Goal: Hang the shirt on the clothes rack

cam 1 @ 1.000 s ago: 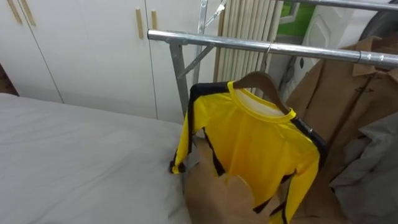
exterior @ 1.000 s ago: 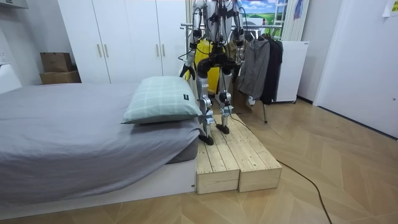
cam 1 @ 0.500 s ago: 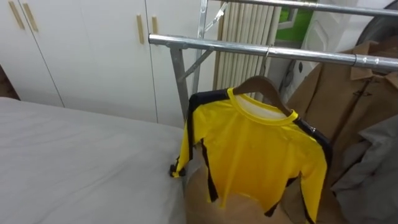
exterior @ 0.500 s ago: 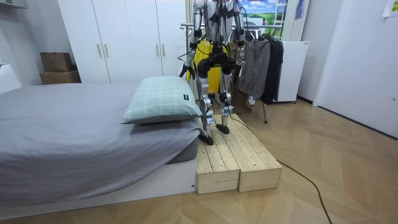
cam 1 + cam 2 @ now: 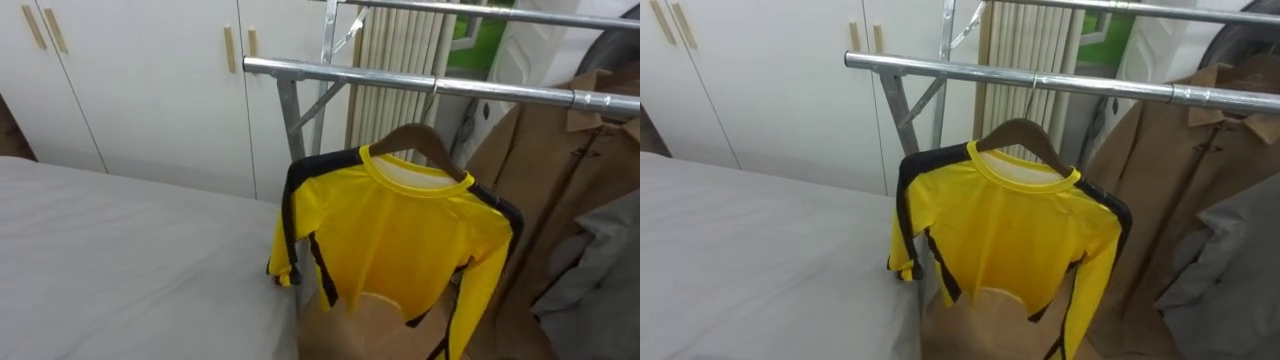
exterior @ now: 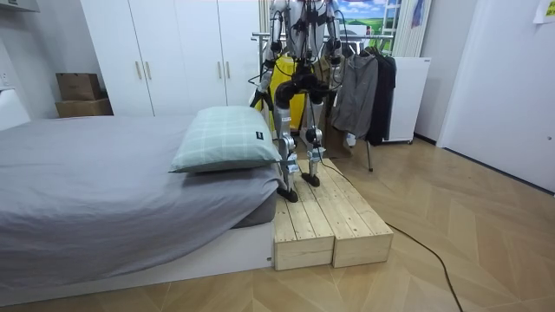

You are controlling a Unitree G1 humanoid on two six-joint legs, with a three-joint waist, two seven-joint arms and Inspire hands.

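Observation:
A yellow long-sleeved shirt (image 5: 400, 240) with black trim hangs on a wooden hanger (image 5: 415, 140), whose hook sits over the metal rail (image 5: 400, 82) of a clothes rack. The same shirt (image 5: 1005, 235) hangs clear of the bed, one sleeve drooping at its left. In the room view I stand on a wooden platform (image 6: 329, 225) facing the rack, with my back to the camera. My left hand (image 6: 270, 69) and right hand (image 6: 336, 78) are down by my hips, too small to read.
A tan coat (image 5: 560, 170) and a grey garment (image 5: 600, 270) hang to the right on the same rail. A brown garment (image 5: 370, 330) lies below the shirt. The grey bed (image 5: 120, 260) is to the left, with white wardrobes (image 5: 130, 80) behind it.
The yellow shirt has swung a little to the left on its hanger. The view has shifted slightly; my stance on the platform is the same.

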